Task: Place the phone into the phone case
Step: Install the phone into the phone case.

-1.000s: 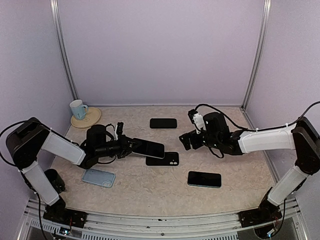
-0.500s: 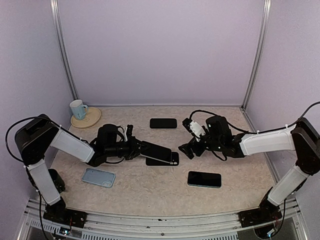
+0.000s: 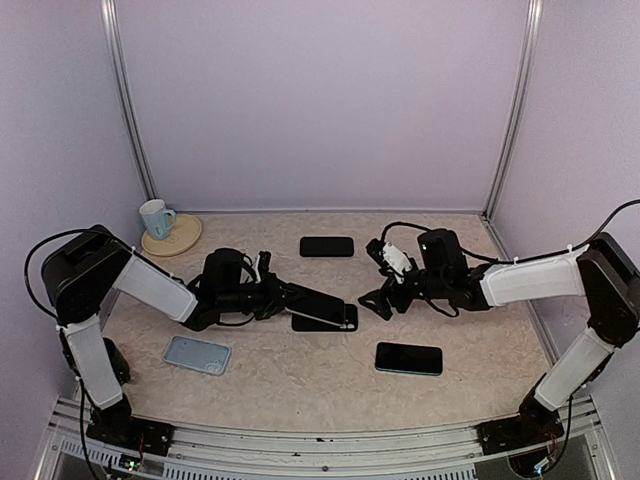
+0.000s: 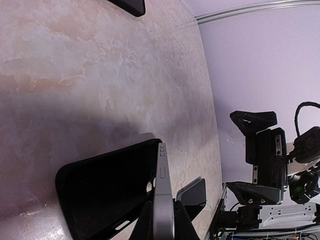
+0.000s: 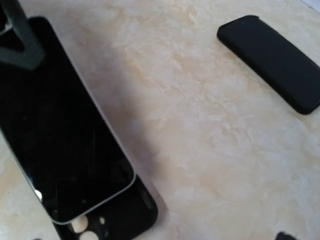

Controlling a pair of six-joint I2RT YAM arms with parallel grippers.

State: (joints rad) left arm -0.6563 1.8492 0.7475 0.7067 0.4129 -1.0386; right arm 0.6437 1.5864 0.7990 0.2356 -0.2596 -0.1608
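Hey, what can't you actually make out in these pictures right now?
Top view: whether the phone touches the phone case, too small to tell.
Left wrist view: the left gripper fingertips, cut off by the bottom edge.
Right wrist view: most of the phone case's inside, covered by the phone.
Right wrist view: whether the black slab is phone or case; no detail shows.

left pincer [image 3: 283, 296]: clamped, arm extended inward | right pincer [image 3: 372, 273]: spread wide, angled down

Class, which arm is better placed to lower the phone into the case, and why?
Left. The left gripper holds the phone tilted over the case; the right gripper is open, empty.
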